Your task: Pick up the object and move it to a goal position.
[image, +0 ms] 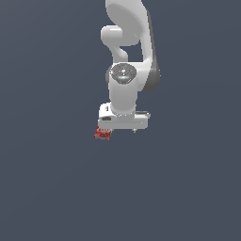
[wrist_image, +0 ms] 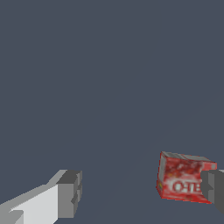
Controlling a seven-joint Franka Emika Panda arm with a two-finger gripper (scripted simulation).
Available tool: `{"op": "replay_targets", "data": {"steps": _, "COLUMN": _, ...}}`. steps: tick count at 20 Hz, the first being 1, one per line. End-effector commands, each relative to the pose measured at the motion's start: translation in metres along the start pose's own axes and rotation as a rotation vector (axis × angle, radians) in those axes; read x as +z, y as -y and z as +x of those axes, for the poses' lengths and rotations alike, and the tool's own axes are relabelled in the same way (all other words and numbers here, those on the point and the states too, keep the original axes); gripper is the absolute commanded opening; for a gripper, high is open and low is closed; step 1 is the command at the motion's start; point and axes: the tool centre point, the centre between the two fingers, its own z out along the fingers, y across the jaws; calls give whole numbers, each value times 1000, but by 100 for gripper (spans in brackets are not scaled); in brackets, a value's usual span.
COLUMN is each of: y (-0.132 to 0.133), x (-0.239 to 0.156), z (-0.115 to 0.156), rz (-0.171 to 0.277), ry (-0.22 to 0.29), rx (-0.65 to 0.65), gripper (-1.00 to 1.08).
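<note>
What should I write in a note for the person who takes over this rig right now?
Claw: open, jaws wide apart, holding nothing.
Red box: in the wrist view it lies right beside one finger, with a wide gap to the other finger; whether that finger touches it cannot be told. In the exterior view the box shows under the edge of the hand, on that view's left.
Done: the arm is over the box.
Left: centre the claw on the box, close, lift, and carry it to the goal. No goal marker shows in either view.
</note>
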Motion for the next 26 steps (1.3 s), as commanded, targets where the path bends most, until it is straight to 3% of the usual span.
{"op": "replay_targets", "data": {"steps": 1, "y": 0, "x": 0, "z": 0, "rz": 0, "ry": 0, "rx": 0, "gripper": 100}}
{"op": "replay_targets", "data": {"steps": 15, "y": 4, "x": -19, "z": 8, "rz": 12, "ry": -33, "rx": 11, "gripper": 100}}
{"op": "replay_targets", "data": {"steps": 26, "y": -10, "x": -9, "z": 3, "rz": 2, "ry": -31, "rx": -106, "gripper": 100}}
